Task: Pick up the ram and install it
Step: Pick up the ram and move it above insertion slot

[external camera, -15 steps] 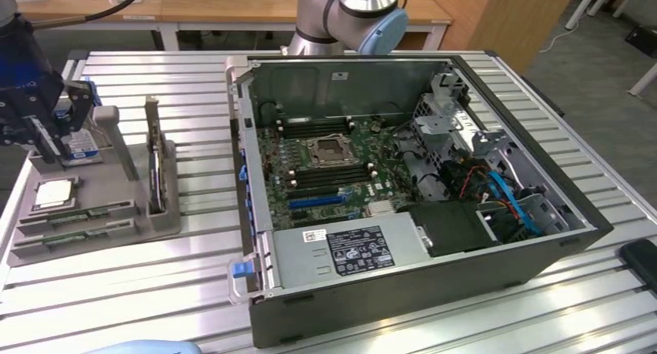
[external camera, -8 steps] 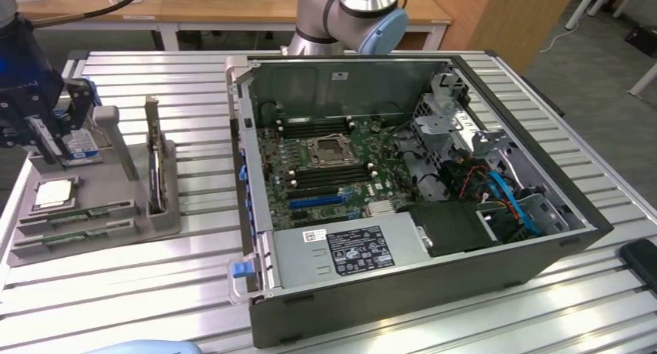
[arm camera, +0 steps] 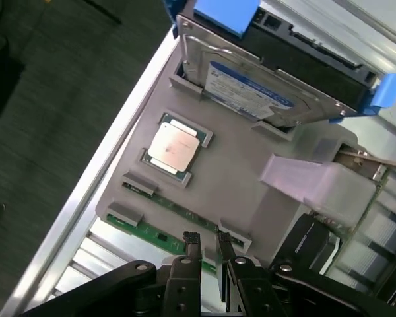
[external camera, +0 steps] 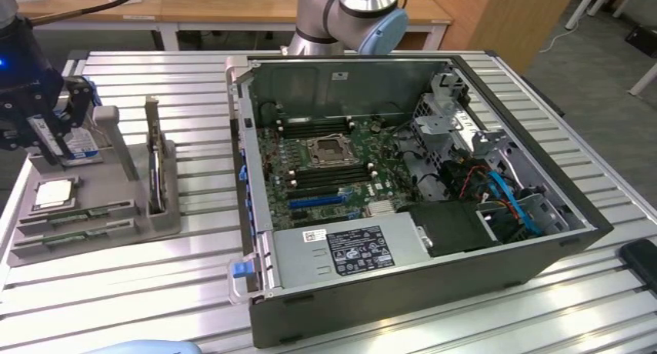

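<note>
The gripper (arm camera: 208, 246) is partly open, its two fingers (arm camera: 191, 243) separated by a narrow gap, and it holds nothing. It hangs above the grey tray (arm camera: 231, 172), nearest the ram (arm camera: 145, 234), a green stick standing on its long edge in slotted holders at the tray's edge. The processor chip (arm camera: 174, 148) and hard drive (arm camera: 251, 86) sit in the same tray. The open computer case (external camera: 411, 292) stands at the exterior view's right.

A robotics lab: slatted aluminium workbench (external camera: 154, 73), an opened computer case (external camera: 411, 296) (motherboard bare), wooden desks (external camera: 236, 9) behind.
</note>
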Tool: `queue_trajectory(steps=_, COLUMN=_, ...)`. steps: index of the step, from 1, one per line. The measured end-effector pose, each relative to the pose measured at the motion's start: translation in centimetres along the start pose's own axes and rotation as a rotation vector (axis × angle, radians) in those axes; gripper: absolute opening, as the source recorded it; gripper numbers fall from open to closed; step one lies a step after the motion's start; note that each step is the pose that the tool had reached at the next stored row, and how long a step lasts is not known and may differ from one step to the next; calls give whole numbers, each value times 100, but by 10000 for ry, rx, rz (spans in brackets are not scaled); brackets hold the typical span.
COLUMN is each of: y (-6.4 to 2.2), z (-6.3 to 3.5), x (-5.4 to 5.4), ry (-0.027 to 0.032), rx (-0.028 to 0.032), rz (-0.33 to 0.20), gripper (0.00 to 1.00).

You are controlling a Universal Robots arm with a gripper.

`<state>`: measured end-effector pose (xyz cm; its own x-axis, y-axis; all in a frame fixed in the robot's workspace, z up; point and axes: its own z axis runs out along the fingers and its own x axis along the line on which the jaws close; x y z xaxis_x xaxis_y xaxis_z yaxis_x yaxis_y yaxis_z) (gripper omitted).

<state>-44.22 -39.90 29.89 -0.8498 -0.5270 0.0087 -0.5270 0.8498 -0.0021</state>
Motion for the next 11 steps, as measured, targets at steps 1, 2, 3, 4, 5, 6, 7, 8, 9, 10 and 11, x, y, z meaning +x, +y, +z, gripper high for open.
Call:
queue_trajectory(steps=1, y=0, z=1, x=0, ry=-1, rx=2, rz=-180, gripper=24)
queue_trajectory(steps=2, y=0, z=2, x=0, ry=-1, rx=3, rz=-359, gripper=24)
queue_trajectory(steps=3, y=0, z=3, x=0, ry=-2, rx=5, rz=-539, gripper=24)
queue_trajectory(steps=4, y=0, z=4, x=0, ry=-2, rx=6, rz=-730, gripper=24)
queue_trajectory(steps=5, y=0, z=5, x=0, ry=-3, rx=8, rz=-910, gripper=24)
queue_trajectory(steps=6, y=0, z=6, x=0, ry=-3, rx=10, rz=-1090, gripper=24)
queue_trajectory(steps=7, y=0, z=7, x=0, ry=-3, rx=11, rz=-1270, gripper=24)
queue_trajectory(steps=8, y=0, z=9, x=0, ry=-4, rx=12, rz=-1450, gripper=24)
queue_trajectory(steps=9, y=0, z=10, x=0, ry=-5, rx=15, rz=-1629, gripper=24)
queue_trajectory(steps=10, y=0, z=12, x=0, ry=-5, rx=16, rz=-1809, gripper=24)
queue_trajectory(steps=11, y=0, z=14, x=0, ry=-5, rx=17, rz=-2006, gripper=24)
